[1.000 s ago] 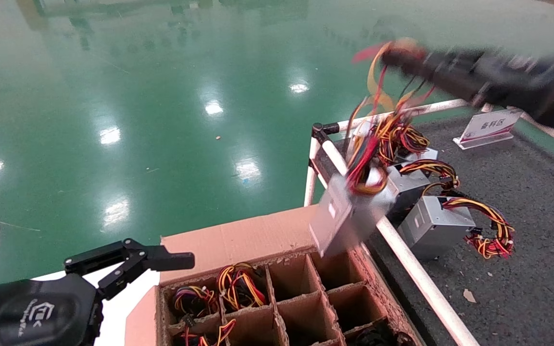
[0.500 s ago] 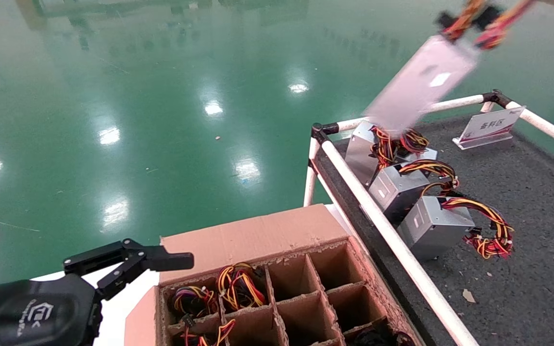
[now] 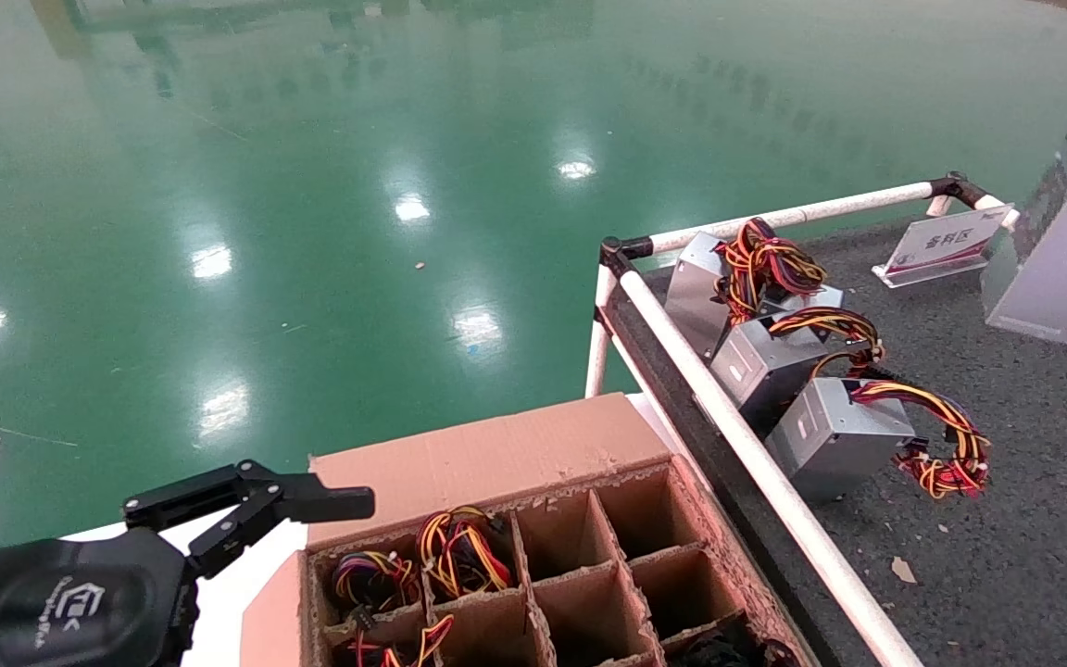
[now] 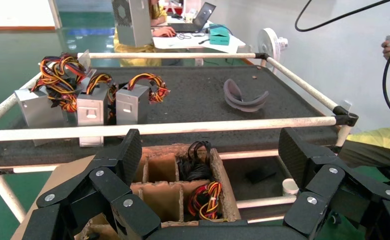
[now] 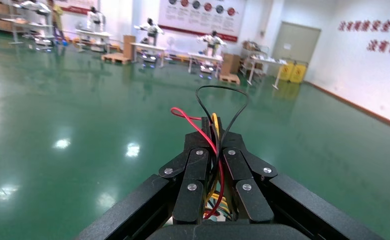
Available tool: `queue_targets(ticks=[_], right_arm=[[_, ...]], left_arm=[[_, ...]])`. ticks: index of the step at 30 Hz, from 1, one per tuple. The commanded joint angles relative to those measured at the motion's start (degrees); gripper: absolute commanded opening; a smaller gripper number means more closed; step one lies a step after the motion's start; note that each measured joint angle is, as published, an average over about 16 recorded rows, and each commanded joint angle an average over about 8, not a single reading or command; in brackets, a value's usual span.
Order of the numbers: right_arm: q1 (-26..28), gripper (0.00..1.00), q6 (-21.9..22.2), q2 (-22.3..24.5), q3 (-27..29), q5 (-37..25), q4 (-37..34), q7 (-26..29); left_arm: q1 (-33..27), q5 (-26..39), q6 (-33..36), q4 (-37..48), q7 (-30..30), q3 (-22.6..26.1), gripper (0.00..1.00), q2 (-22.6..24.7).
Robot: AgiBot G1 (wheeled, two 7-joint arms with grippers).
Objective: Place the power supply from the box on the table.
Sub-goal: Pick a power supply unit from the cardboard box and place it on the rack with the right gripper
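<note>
Counter (image 3: 1006,445) fills right side of head view, box (image 3: 496,454) sits bottom centre w/ grid cells, some still holding wire bundles. Change vs 0.5 s ago: power supply (image 3: 1061,259) was swinging high at upper centre-right, blurred; now at far right edge of frame, hanging tilted over the counter just right of the white sign (image 3: 946,243), not set down yet afaict. So it's fully clear of box and over the rail; what's left is prob lower + release. Right hand (image 5: 215,150) out of head view; wrist view shows its fingers pinched narrow on the red/yellow/black wires, i.e. unit carried by its cable loops, case dangling, could sway. Left hand (image 3: 251,505) parked bottom left beside box, fingers wide, idle. In the way: three silver units (image 3: 774,361) w/ tied bundles in a row along the near rail (image 3: 756,463), well apart from the hanging unit; sign is the closest thing. Grey curved object (image 4: 243,97) lies on the counter in left wrist view, can't id. Small scraps (image 3: 904,570) on mat.
</note>
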Motion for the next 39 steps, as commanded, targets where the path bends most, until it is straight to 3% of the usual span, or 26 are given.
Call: queue_targets(ticks=[1, 9, 26, 39], right_arm=[[0.3, 0.0, -0.2, 0.5, -0.1, -0.4, -2.1, -1.5], [-0.4, 0.0, -1.7, -0.3, -0.4, -0.8, -9.4, -6.7], [0.1, 0.0, 0.7, -1.9, 0.0, -0.5, -20.0, -14.9], [-4.6, 0.0, 0.1, -2.8, -1.1, -2.1, -24.4, -18.7]], left_arm=[[0.0, 0.0, 0.0, 0.0, 0.0, 0.0, 1.0, 0.0], [0.0, 0.0, 0.0, 0.0, 0.0, 0.0, 1.0, 0.0], [0.0, 0.0, 0.0, 0.0, 0.0, 0.0, 1.0, 0.0], [0.0, 0.0, 0.0, 0.0, 0.0, 0.0, 1.0, 0.0]])
